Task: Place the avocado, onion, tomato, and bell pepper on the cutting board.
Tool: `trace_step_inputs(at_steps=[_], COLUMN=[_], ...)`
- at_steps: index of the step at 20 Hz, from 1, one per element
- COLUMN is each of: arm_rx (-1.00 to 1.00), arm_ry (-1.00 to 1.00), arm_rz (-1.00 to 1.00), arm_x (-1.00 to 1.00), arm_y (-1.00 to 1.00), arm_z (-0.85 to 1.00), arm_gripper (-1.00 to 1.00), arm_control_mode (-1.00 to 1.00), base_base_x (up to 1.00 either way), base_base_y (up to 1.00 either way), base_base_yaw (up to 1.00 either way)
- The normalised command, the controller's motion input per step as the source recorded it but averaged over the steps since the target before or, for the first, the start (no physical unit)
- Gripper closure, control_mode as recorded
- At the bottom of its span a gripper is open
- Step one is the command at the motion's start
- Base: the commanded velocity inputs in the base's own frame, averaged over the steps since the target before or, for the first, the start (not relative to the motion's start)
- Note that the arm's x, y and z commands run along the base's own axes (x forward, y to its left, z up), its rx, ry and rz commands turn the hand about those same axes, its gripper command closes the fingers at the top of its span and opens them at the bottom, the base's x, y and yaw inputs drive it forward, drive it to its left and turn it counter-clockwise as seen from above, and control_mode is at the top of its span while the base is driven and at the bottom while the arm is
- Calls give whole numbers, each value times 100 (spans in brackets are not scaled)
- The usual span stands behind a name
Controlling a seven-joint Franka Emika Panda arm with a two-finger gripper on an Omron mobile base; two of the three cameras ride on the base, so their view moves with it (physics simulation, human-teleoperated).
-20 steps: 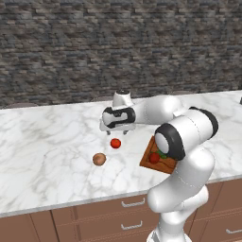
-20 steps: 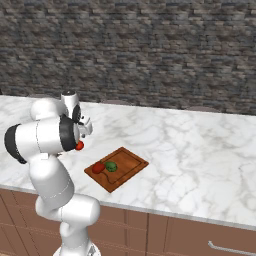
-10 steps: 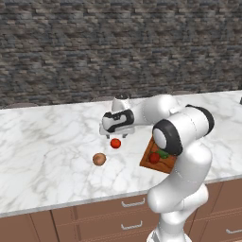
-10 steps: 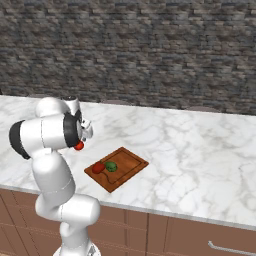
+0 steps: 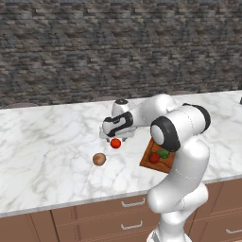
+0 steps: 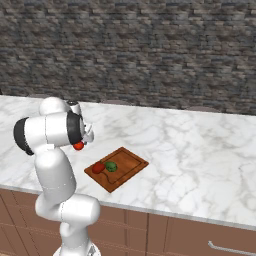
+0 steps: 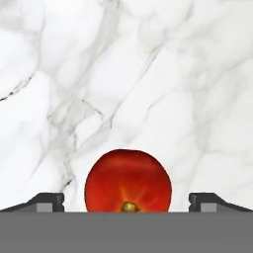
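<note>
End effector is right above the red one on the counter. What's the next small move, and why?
Probably lower a little further, then close. The end effector is open, its fingertips either side of the tomato but apart from it. The tomato sits on the marble counter, off the cutting board.

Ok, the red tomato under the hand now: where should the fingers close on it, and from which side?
From straight above, probably. The tomato sits alone on the marble counter, round, centred between the open gripper fingertips. Close across its widest middle, one finger on each side.
</note>
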Motion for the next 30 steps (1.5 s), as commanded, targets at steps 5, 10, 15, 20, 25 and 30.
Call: trace_step_inputs(at_steps=[5, 10, 15, 20, 25, 30], arm_rx=[0, 0, 0, -3, -4, -4], arm_ry=[0, 0, -4, -27, -32, -27], arm_rz=[0, 0, 0, 0, -2, -3], arm_x=[7, 4, -17, -52, -60, -52], arm_y=[1, 8, 1, -23, -48, -63], arm_z=[-25, -28, 12, 94, 100, 100], arm_gripper=[-100, 100, 100, 100, 100, 100], arm_control_mode=[-100, -100, -100, -100, -100, -100], base_base_x=[0, 0, 0, 0, 0, 0], base_base_y=[0, 0, 0, 0, 0, 0], base_base_yaw=[0, 0, 0, 0, 0, 0])
